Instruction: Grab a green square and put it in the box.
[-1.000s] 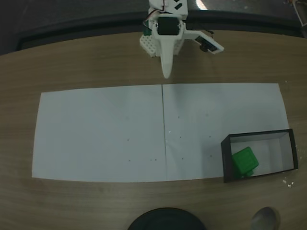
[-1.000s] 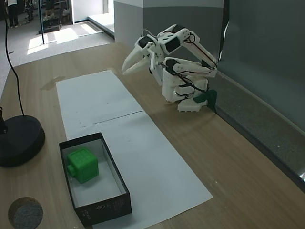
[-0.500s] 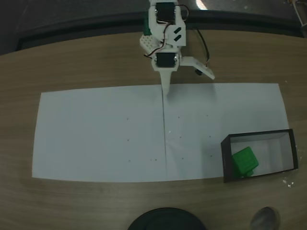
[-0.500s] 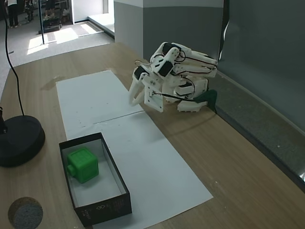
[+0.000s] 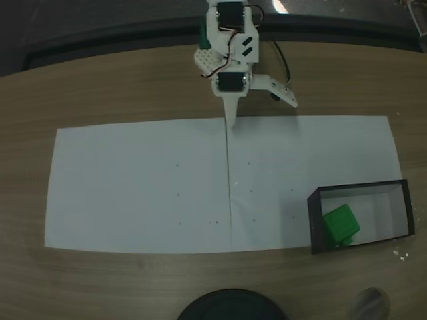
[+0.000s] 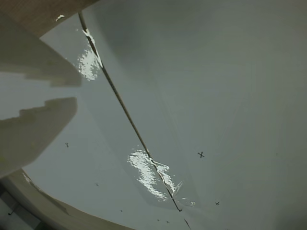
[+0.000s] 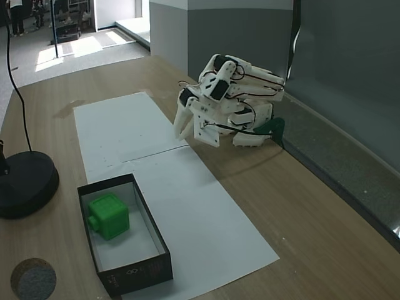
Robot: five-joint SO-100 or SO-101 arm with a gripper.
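**A:** Where's your tool?

**B:** Tool (image 5: 231, 122) is folded in close to the arm's base, tip pointing down at the far edge of the paper (image 5: 147, 187), right where the seam (image 5: 229, 187) between the two sheets starts. In the side fixed view the tool (image 7: 180, 132) hangs just over the paper edge; you can't tell whether the tip touches.

**A:** Open or not?

**B:** Nearly closed, you'd say. From the wrist the two fingers (image 6: 33, 129) come in from the left with a thin gap of paper between them. Nothing is in that gap. The tool grasps nothing.

**A:** And the cube?

**B:** Cube (image 5: 341, 224) sits inside the box (image 5: 312, 220), on its pale floor, toward the left wall as the overhead-looking fixed view shows it. The side view has the cube (image 7: 108, 215) in the box (image 7: 154, 236) at the end nearer the arm, resting flat, close to one long wall.

**A:** Box position?

**B:** Almost wholly on the paper's corner, well apart from the tool. A black round base (image 7: 25, 184) stands on the bench near it.
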